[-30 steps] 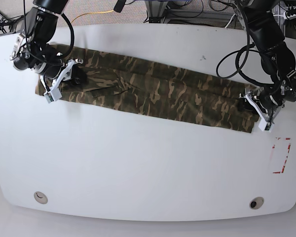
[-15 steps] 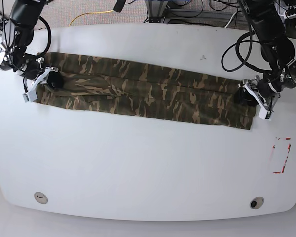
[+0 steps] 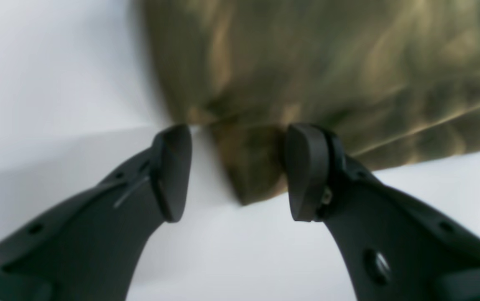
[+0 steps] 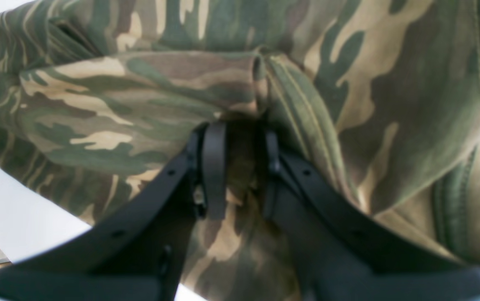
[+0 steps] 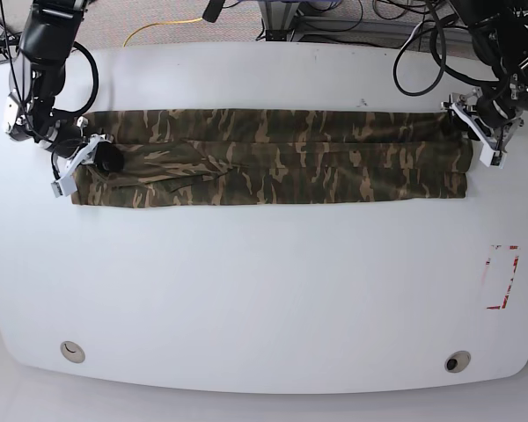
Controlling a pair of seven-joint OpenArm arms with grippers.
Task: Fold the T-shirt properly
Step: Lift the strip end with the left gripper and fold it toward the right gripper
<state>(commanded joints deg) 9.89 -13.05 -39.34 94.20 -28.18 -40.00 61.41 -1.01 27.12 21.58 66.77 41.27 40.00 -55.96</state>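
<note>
Camouflage T-shirt (image 5: 273, 158) is lying stretched along your tabletop's (image 5: 264, 290) far edge; your right gripper (image 4: 240, 167) is pinching its fabric, your left gripper (image 3: 238, 171) is hanging released.

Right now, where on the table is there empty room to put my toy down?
The wide white table between the T-shirt and the near edge is bare. A thinner bare strip runs behind the shirt. Its ends are crowded: a pincer at each.

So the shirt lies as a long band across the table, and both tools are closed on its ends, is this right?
Not quite. The shirt does lie as a long band, and the right tool is closed on it. But the left wrist view shows the left tool open at the other end.
</note>
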